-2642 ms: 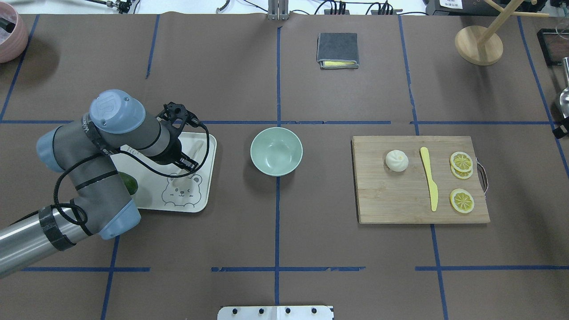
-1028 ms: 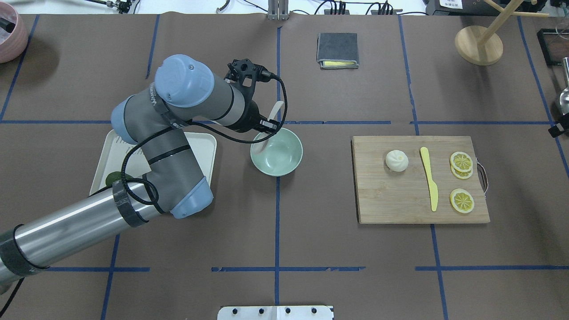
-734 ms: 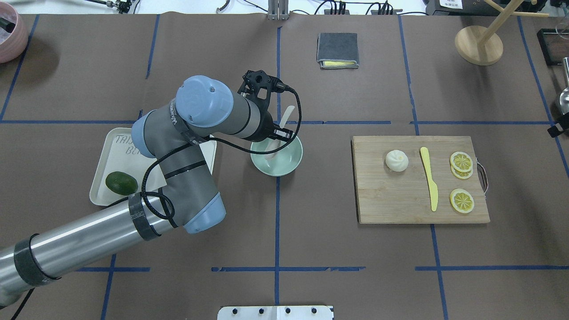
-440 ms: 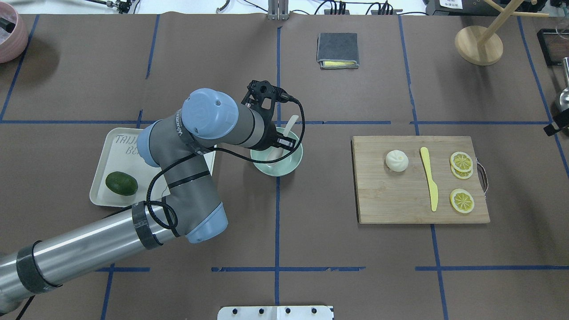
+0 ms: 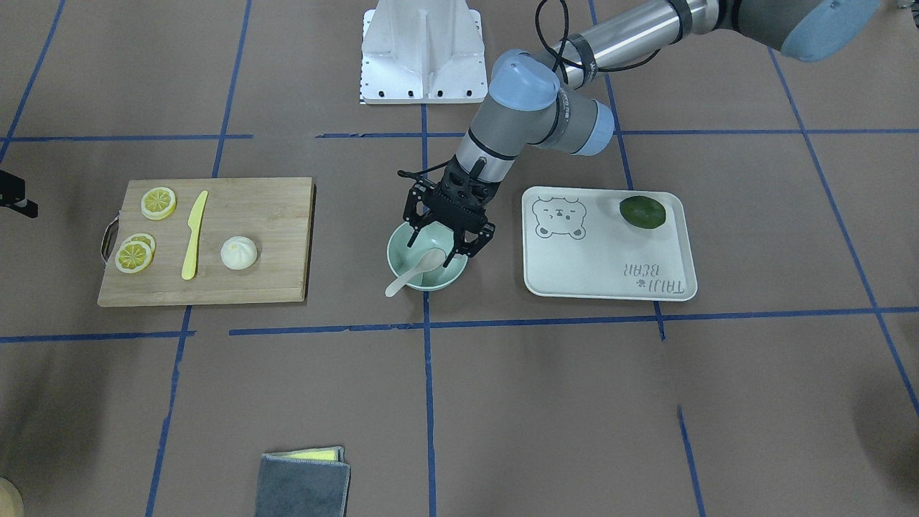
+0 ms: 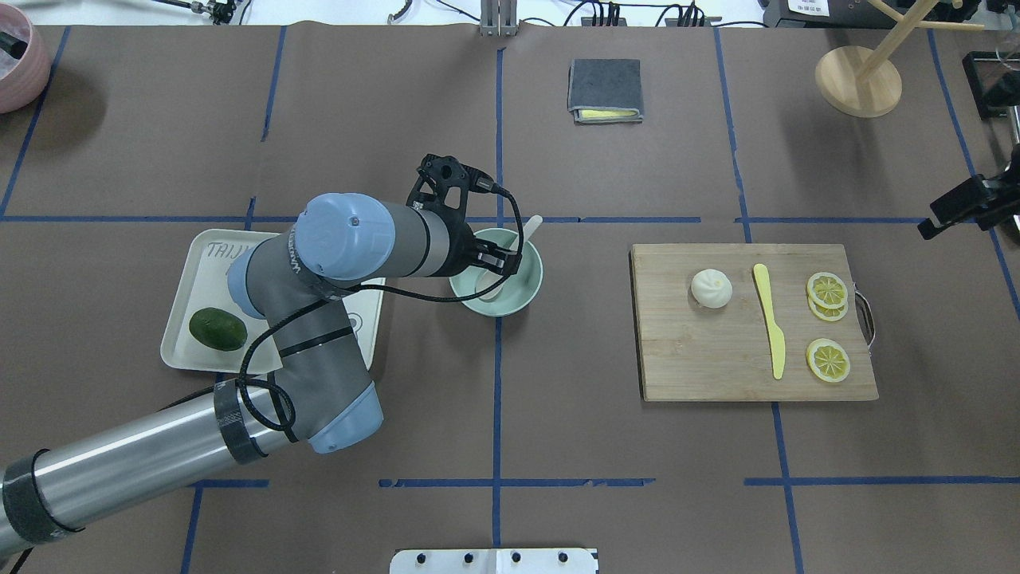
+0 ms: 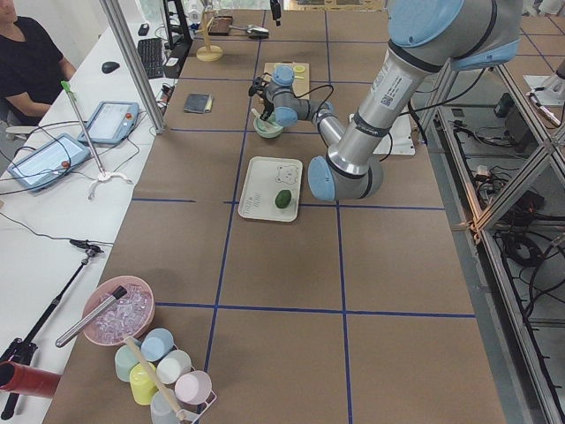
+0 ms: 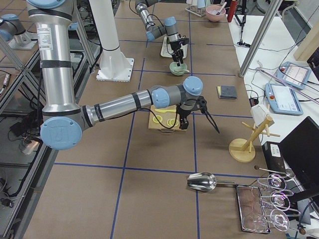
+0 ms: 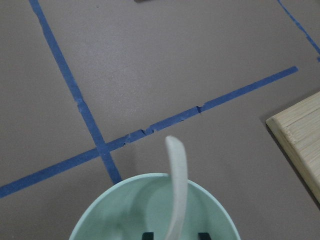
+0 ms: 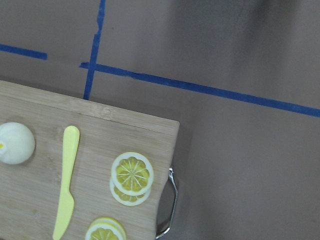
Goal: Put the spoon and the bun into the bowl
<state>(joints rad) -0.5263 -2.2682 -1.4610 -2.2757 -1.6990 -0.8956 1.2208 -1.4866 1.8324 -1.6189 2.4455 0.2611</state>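
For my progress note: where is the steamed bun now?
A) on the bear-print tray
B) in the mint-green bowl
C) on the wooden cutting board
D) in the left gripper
C: the steamed bun lies on the wooden cutting board, beside the yellow plastic knife.

Board (image 6: 701, 359) w/ knife (image 6: 770, 319), lemon slices (image 6: 827, 289)

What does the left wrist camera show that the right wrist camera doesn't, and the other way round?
Only the left wrist view shows the bowl, with the spoon lying in it and its handle leaning out over the far rim. Only the right wrist view shows the bun, the yellow knife, the lemon slices and a metal handle. Both show the wooden cutting board, only its corner in the left wrist view, and the brown table cover with blue tape.
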